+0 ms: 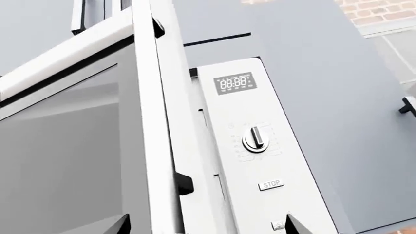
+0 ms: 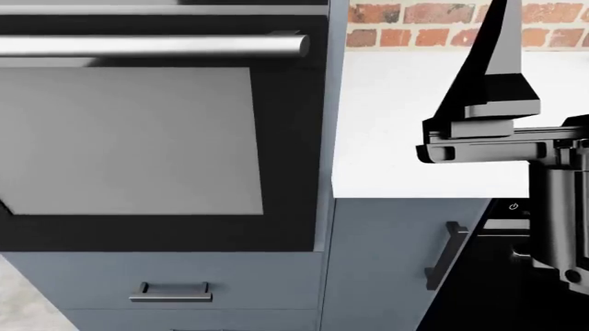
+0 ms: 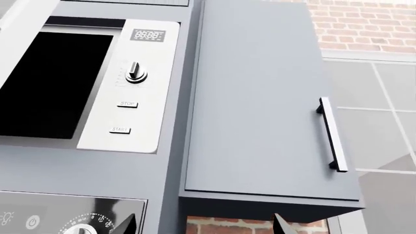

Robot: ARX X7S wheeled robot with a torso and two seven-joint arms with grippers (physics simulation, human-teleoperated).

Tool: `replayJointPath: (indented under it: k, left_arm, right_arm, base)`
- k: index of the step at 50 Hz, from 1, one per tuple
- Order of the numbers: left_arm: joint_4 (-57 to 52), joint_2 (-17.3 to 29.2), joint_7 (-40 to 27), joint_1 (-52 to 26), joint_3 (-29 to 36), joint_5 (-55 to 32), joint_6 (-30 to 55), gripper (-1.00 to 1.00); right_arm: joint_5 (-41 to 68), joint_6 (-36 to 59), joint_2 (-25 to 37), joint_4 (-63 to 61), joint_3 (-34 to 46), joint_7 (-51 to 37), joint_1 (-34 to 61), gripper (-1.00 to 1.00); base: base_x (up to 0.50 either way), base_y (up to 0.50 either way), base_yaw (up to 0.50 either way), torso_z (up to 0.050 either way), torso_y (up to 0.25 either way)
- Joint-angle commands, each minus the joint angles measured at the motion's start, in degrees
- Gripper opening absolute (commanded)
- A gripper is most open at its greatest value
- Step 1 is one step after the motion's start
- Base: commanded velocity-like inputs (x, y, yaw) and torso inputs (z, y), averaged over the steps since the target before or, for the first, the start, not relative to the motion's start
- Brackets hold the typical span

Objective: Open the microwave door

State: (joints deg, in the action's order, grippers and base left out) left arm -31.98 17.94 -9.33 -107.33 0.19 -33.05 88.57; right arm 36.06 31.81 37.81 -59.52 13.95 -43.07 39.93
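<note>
While ajar, microwave door (image 1: 78, 146) stands just beside left claw (image 1: 206, 225)

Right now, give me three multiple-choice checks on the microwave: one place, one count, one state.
1. On the control panel, where does the knob sit against the display and the STOP button?
A) above the display
B) between them
C) below STOP
2. How many labelled buttons are on the panel?
A) one
B) two
C) four
3. What state is the microwave door in?
A) shut flush
B) open
C) removed

Answers:
1 B: the knob lies between the display and STOP.
2 B: only STOP and the START button show.
3 B: the door's edge and latch hook stand clear of the panel, and the right wrist view shows the dark cavity.
</note>
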Motion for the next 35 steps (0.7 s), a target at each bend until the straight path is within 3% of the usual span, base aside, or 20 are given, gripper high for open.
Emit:
replayJointPath:
  k: [1,14,35]
  left_arm:
    - [-0.6,0.7,-10.8,-4.6,-0.4,-15.9,1.1,1.0]
    - [0.7,-0.7,-13.6,-4.7,2.1,-20.5,-1.2,1.0]
    - [5.9,-4.0,-10.8,1.4,9.9,-18.1,-11.4,1.0]
  right_arm:
    - [1.1,-2.7,2.7,0.5,2.0,-2.5,0.3,1.0]
    - [0.2,-5.9,4.3,1.1,2.2,-2.7,-1.8,1.0]
    - [2.0,-7.2,6.4,0.8,2.1,-4.7,-1.6,1.0]
  base:
    - [0.0,0.0,0.0,0.0,0.0]
    - [0.0,0.0,0.0,0.0,0.0]
    - [0.0,0.0,0.0,0.0,0.0]
